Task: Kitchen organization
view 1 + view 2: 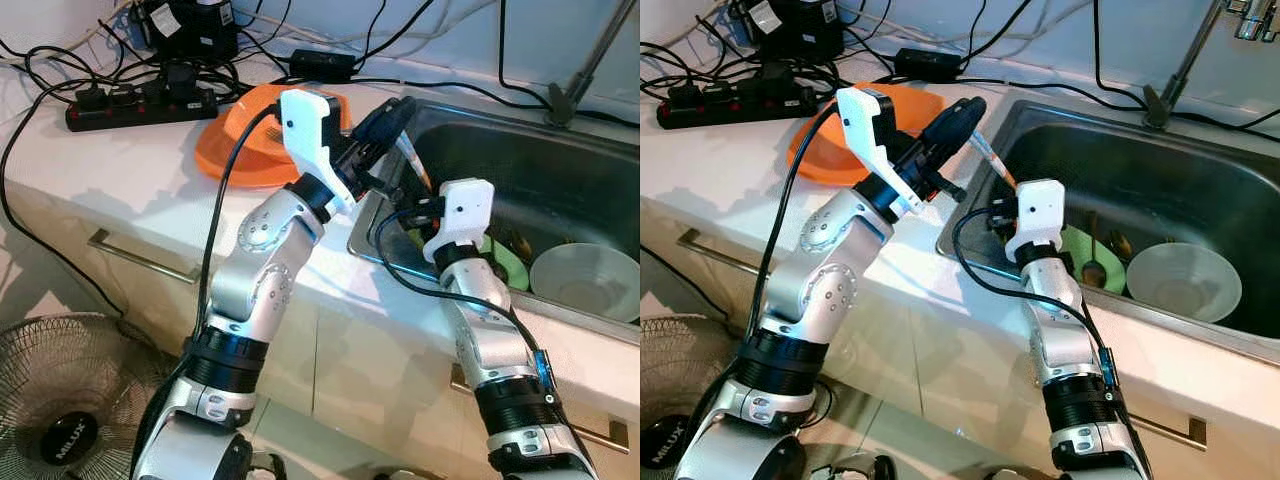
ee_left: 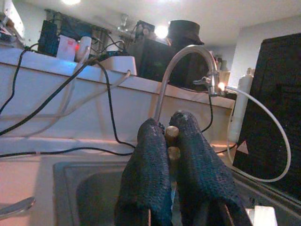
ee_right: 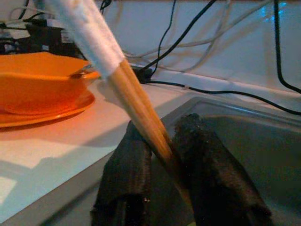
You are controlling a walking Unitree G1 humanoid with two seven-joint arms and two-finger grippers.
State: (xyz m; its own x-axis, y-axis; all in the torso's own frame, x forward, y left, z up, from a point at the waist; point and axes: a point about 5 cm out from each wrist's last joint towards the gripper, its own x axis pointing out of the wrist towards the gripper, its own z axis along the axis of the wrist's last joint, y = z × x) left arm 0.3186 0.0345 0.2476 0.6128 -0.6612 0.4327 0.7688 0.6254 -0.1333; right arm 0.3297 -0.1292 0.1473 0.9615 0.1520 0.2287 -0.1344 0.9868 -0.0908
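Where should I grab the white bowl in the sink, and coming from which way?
Take the white bowl by its rim, coming straight down from above. It sits upright and open-mouthed on the sink floor, so the thin edge is the only part two fingers can pinch. The near-left rim, beside the green plate, probably suits the right hand, once it is free of the chopsticks.

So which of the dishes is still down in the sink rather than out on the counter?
The pale translucent bowl sits inside the sink, right of the right gripper. The orange bowl stands on the white counter by the power strip.
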